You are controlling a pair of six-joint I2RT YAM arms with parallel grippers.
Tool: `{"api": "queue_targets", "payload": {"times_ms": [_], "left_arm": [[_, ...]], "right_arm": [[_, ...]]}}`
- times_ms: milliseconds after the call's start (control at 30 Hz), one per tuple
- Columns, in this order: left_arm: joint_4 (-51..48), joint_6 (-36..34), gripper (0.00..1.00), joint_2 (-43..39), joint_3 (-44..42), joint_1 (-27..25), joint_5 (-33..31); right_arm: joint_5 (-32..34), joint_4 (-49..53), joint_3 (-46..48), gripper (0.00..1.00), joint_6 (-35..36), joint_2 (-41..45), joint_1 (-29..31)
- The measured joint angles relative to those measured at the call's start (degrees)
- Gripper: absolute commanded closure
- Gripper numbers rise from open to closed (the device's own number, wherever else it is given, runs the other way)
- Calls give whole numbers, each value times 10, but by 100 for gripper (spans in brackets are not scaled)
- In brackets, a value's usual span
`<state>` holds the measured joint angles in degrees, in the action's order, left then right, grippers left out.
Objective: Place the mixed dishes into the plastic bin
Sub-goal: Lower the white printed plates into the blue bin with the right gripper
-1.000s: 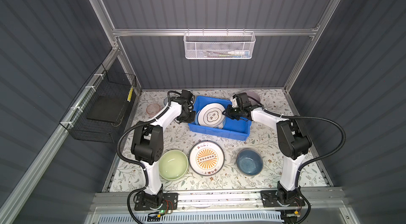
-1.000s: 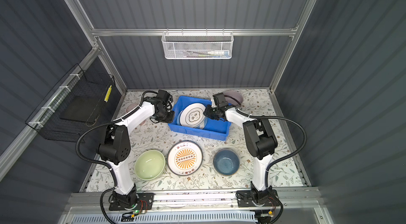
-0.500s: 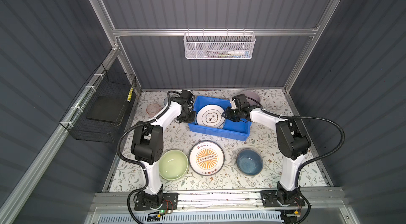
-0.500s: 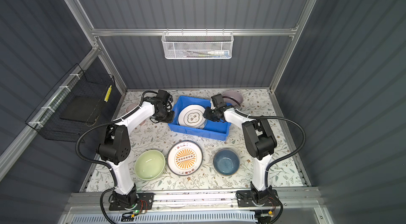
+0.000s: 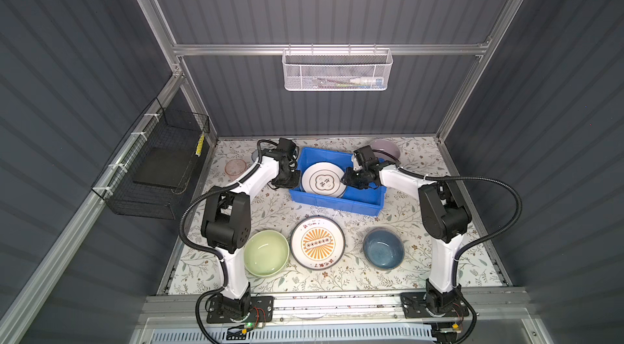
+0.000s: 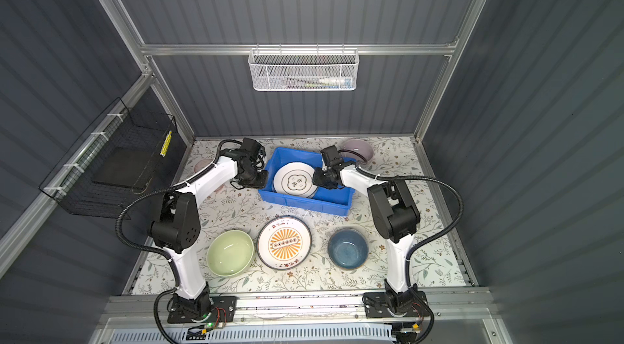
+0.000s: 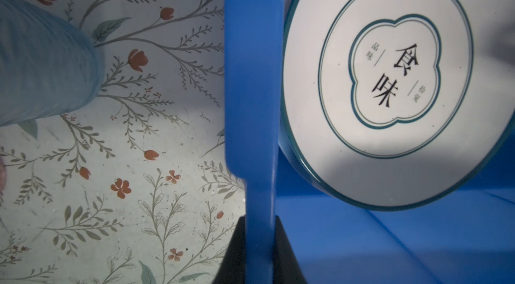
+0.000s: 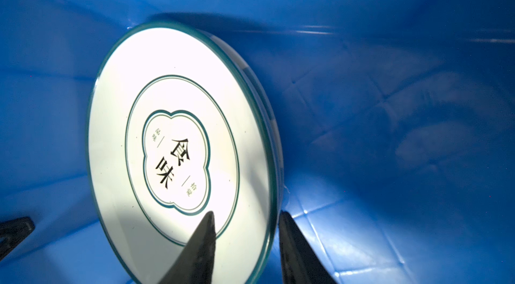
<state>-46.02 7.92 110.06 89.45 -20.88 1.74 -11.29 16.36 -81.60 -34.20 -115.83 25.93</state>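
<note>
Though lying inside bright blue rectangular plastic bin (image 5: 337,205), treat white round dark-ringed plate (image 5: 322,179) as stiff, slippery, breakable; take its right rim, between spread jaws of right gripper (image 8: 245,215), with left gripper (image 7: 260,218) pinching bin's left wall.

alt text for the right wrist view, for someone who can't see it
A white plate with a teal rim and a black-lettered quatrefoil emblem sits inside the blue plastic bin. Two dark fingers of the right gripper straddle its near rim.

The flowered table (image 5: 270,210) carries a bin (image 5: 334,205), plate (image 5: 317,242), green bowl (image 5: 266,253), blue bowl (image 5: 384,247), pink bowl (image 5: 385,148) and cup (image 5: 235,166).
</note>
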Motion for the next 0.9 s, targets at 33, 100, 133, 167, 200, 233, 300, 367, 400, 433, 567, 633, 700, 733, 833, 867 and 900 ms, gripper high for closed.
{"api": "queue_targets", "payload": {"times_ms": [33, 100, 133, 167, 200, 233, 300, 367, 400, 433, 567, 633, 700, 733, 833, 867, 900], "left_arm": [[1, 0, 91, 0, -1, 0, 0], [2, 0, 91, -1, -1, 0, 0], [2, 0, 91, -1, -1, 0, 0], [2, 0, 91, -1, -2, 0, 0], [2, 0, 91, -1, -2, 0, 0], [2, 0, 91, -1, -2, 0, 0], [4, 0, 91, -2, -3, 0, 0], [5, 0, 91, -2, -4, 0, 1], [5, 0, 91, -3, -5, 0, 2], [6, 0, 91, -3, -6, 0, 4], [7, 0, 91, -3, -6, 0, 4], [7, 0, 91, -3, -6, 0, 4], [7, 0, 91, -3, -6, 0, 4], [7, 0, 91, -3, -6, 0, 4], [7, 0, 91, -3, -6, 0, 5], [7, 0, 91, -3, -6, 0, 5], [7, 0, 91, -3, -7, 0, 6]], "right_arm": [[4, 4, -1, 54, 0, 0, 1], [13, 13, -4, 53, 3, 0, 4], [17, 21, -9, 54, 4, -1, 6], [22, 27, -14, 53, 5, -3, 7], [26, 35, -22, 53, 7, -6, 8], [30, 42, -32, 53, 9, -10, 9], [37, 55, -49, 53, 15, -19, 12], [43, 66, -61, 53, 19, -28, 15], [45, 73, -68, 53, 22, -33, 17], [47, 79, -76, 53, 24, -39, 20], [52, 100, -100, 51, 30, -59, 31], [53, 111, -113, 51, 32, -66, 35], [56, 121, -122, 51, 34, -70, 37], [57, 125, -126, 50, 35, -72, 38], [58, 133, -134, 50, 37, -77, 38], [58, 136, -136, 50, 38, -77, 39], [58, 139, -137, 49, 38, -77, 39]]}}
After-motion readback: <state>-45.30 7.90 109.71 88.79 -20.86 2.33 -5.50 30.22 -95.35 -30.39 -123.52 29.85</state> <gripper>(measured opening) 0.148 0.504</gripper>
